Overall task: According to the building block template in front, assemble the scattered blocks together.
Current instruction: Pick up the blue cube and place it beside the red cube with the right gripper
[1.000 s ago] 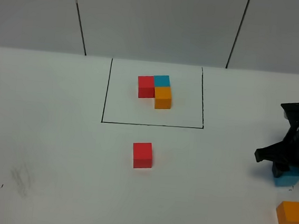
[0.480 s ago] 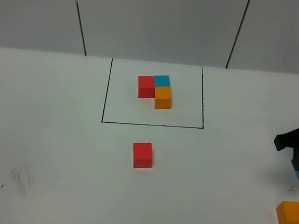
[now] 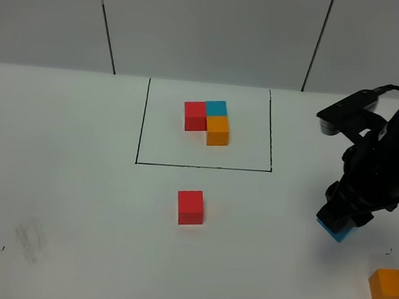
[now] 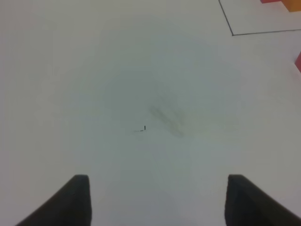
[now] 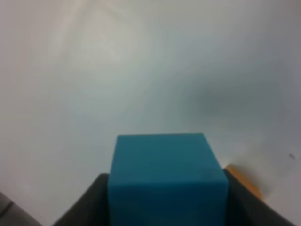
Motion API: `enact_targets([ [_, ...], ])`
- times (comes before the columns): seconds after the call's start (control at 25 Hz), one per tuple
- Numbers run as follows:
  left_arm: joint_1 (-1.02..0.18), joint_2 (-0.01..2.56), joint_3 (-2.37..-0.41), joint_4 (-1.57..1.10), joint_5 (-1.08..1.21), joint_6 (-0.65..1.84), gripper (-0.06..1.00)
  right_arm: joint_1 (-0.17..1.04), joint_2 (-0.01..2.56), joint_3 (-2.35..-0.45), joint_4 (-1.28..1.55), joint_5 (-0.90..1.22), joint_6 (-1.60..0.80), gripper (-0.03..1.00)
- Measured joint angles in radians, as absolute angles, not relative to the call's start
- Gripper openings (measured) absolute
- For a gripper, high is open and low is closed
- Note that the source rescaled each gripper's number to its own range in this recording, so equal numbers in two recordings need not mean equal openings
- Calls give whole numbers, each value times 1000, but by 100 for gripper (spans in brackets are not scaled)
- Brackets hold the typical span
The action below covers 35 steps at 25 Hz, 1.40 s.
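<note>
- Right gripper (image 3: 341, 218) clenched on blue cube (image 3: 336, 232), well right of red cube (image 3: 190, 207).
- Orange cube (image 3: 388, 286) nearer, right of it.
- Template (image 3: 209, 120) beyond red cube.
- Left gripper (image 4: 157, 202) spread, holding nothing.

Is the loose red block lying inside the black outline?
No, the loose red block lies outside the black outline, on the camera's side of its front line.

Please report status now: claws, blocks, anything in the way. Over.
Right claw shut on light blue block. Left claw open, empty. Red block loose in front of template, orange block far right. Nothing between blue and red.
</note>
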<state>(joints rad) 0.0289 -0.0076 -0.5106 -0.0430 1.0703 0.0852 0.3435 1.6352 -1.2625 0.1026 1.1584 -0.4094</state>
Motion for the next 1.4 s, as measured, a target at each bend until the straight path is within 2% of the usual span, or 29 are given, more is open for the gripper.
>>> enact_targets([
  [0.32,29,-8,-511,-43,1070,85,54,447,1646,-1410,18,1158,-696,0],
  [0.56,29,-8,-511,-43,1070,85,54,465,1745,-1522,46,1215,-930,0],
  [0.76,29,-8,-511,-43,1070,85,54,477,1835,-1580,48,1215,-961,0],
  [1.4,29,-8,-511,-43,1070,85,54,632,1986,-1605,-35,1167,-1176,0],
])
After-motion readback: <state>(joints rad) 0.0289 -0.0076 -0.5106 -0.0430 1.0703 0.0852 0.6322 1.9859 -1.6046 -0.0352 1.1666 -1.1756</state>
